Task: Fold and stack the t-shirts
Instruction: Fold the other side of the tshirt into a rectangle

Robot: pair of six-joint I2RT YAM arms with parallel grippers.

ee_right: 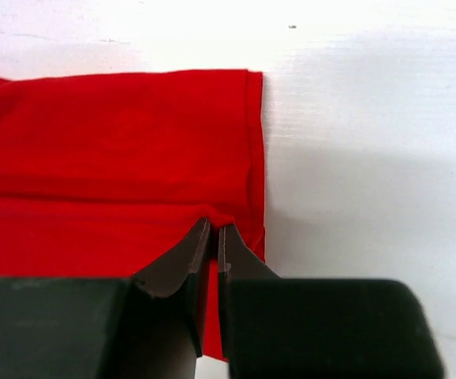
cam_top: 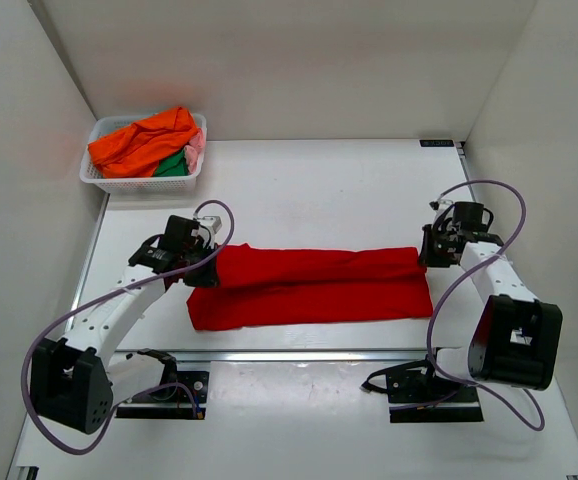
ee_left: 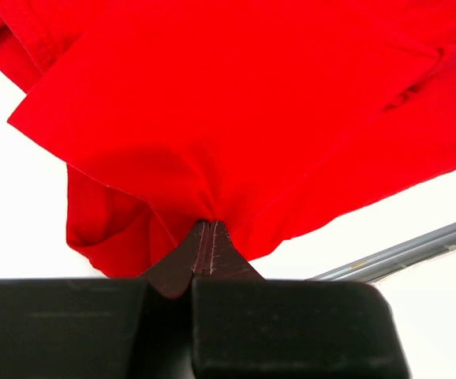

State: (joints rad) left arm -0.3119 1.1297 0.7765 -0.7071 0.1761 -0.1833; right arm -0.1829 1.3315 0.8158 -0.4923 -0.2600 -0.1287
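Note:
A bright red t-shirt (cam_top: 314, 285) lies as a long folded band across the middle of the table. My left gripper (cam_top: 206, 268) is shut on the band's left end, where the cloth (ee_left: 236, 118) bunches at the fingertips. At the right end, my right gripper (cam_top: 427, 258) is shut on a pinch of the red cloth (ee_right: 117, 166) near its hemmed edge. Orange (cam_top: 144, 140), green (cam_top: 174, 165) and pink (cam_top: 195, 150) t-shirts sit heaped in the basket.
A white mesh basket (cam_top: 99, 180) stands at the table's back left corner. White walls enclose the table on three sides. A metal rail (cam_top: 299, 354) runs along the front edge, with both arm bases just beyond it.

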